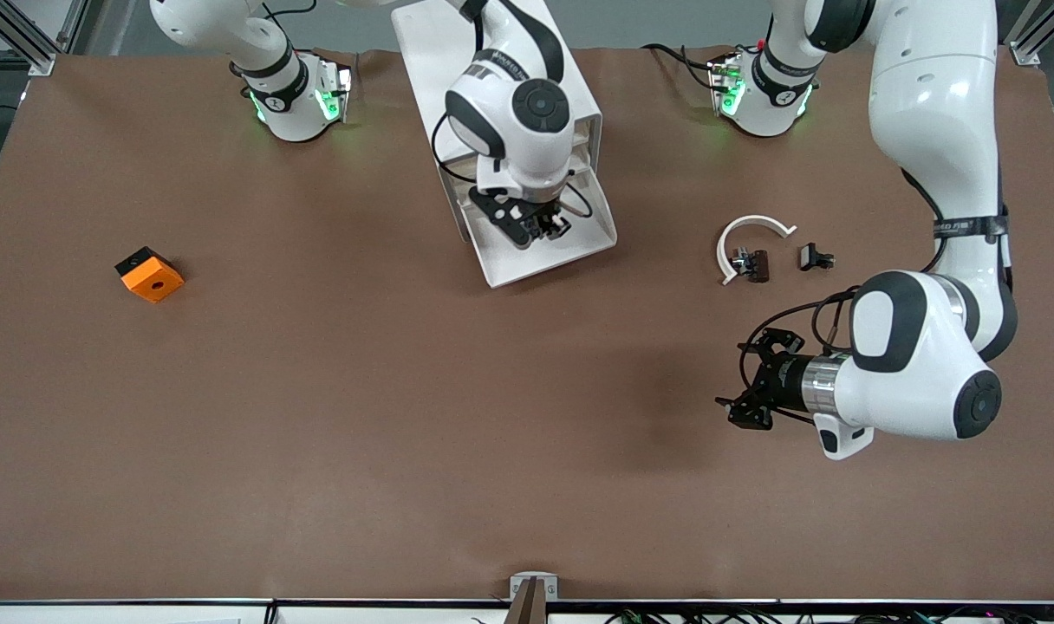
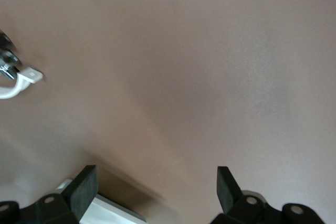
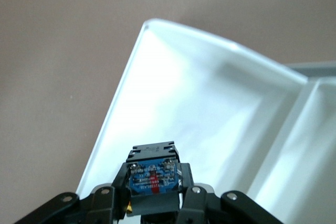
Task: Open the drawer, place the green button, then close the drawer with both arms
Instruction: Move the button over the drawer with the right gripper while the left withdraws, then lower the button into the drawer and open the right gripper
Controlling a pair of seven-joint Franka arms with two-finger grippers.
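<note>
The white cabinet [image 1: 425, 61] stands between the two arm bases. Its lowest drawer [image 1: 540, 265] is pulled out toward the front camera. My right gripper [image 1: 540, 227] hangs over the open drawer, shut on the button. In the right wrist view the button [image 3: 153, 174] shows its blue base and black body between the fingers, with the white drawer floor [image 3: 210, 103] below; its green cap is hidden. My left gripper [image 1: 746, 392] is open and empty, high over bare table toward the left arm's end. Its fingers [image 2: 84, 188] stand wide apart in the left wrist view.
An orange block with a hole [image 1: 150, 274] lies toward the right arm's end. A white curved piece [image 1: 752, 227] and two small black-brown clips [image 1: 752, 263] [image 1: 815, 257] lie between the drawer and the left arm. The curved piece's end shows in the left wrist view [image 2: 23, 77].
</note>
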